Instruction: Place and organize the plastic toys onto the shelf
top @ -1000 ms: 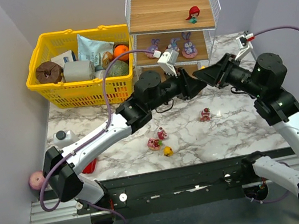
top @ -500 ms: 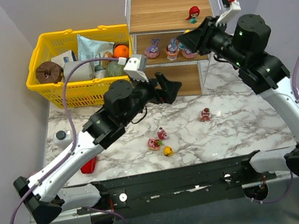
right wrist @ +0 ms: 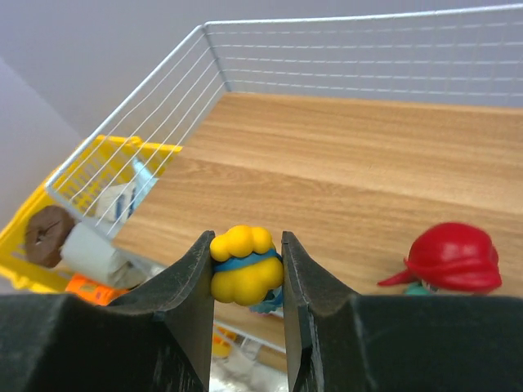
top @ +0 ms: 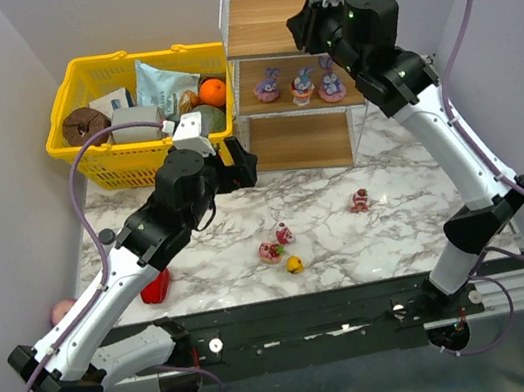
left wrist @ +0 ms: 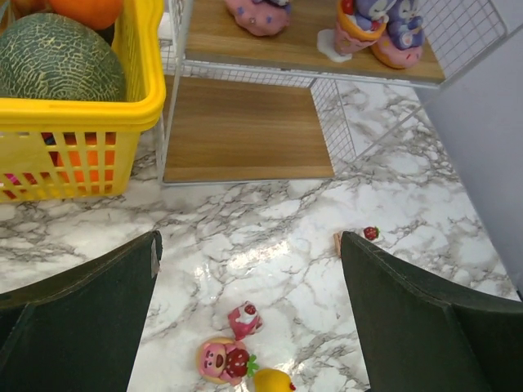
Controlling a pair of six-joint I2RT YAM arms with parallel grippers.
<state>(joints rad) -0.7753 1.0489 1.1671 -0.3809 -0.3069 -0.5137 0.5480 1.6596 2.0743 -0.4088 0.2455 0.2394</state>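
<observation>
My right gripper [right wrist: 247, 245] is shut on a doll with yellow hair [right wrist: 243, 273], which hangs just above the top board of the shelf [top: 262, 23]. A doll with red hair [right wrist: 453, 257] stands on that board to its right. Three figures [top: 303, 80] sit on the middle tier. My left gripper [left wrist: 249, 241] stands open and empty above the marble table, in front of the shelf's bottom tier. Below it lie a pink bear [left wrist: 222, 361], a small pink cake [left wrist: 245, 318] and a yellow toy [left wrist: 274, 381]. Another small toy [top: 359, 201] lies further right.
A yellow basket [top: 103, 158] full of groceries stands left of the shelf, touching it. A red bell pepper [top: 156, 288] lies near the table's left front, and a pink ball [top: 62, 312] sits off its left edge. Grey walls close in on both sides.
The right arm has risen to the shelf's top tier, carrying the yellow-haired doll. The left arm has drawn back from the shelf towards the left, and its jaws have opened wide.
</observation>
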